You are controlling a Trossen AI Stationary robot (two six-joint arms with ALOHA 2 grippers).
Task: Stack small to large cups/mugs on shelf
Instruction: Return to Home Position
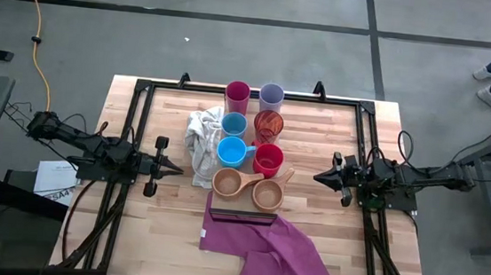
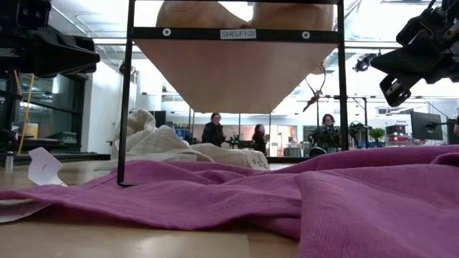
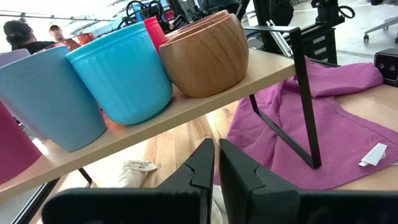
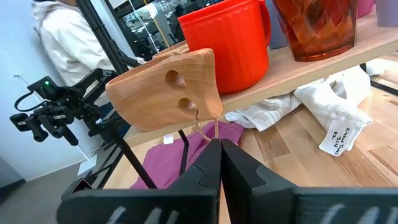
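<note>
Several cups stand in two rows on the shelf (image 3: 186,107), a light-wood plank raised on a dark frame (image 1: 243,214). From far to near: magenta tumbler (image 1: 237,95) and lavender tumbler (image 1: 271,95), blue mug (image 1: 233,124) and orange-red translucent tumbler (image 1: 267,124), blue mug (image 1: 231,150) and red mug (image 1: 268,160), two tan wooden handled cups (image 1: 226,182) (image 1: 267,194). My left gripper (image 1: 174,169) is shut, level, left of the shelf. My right gripper (image 1: 318,176) is shut, level, right of it. Neither touches anything.
A purple cloth (image 1: 271,247) lies under the shelf's near end and spreads toward the table's near right. A crumpled white cloth (image 1: 199,138) lies left of the shelf, partly under it. People stand in the room beyond the table (image 2: 214,132).
</note>
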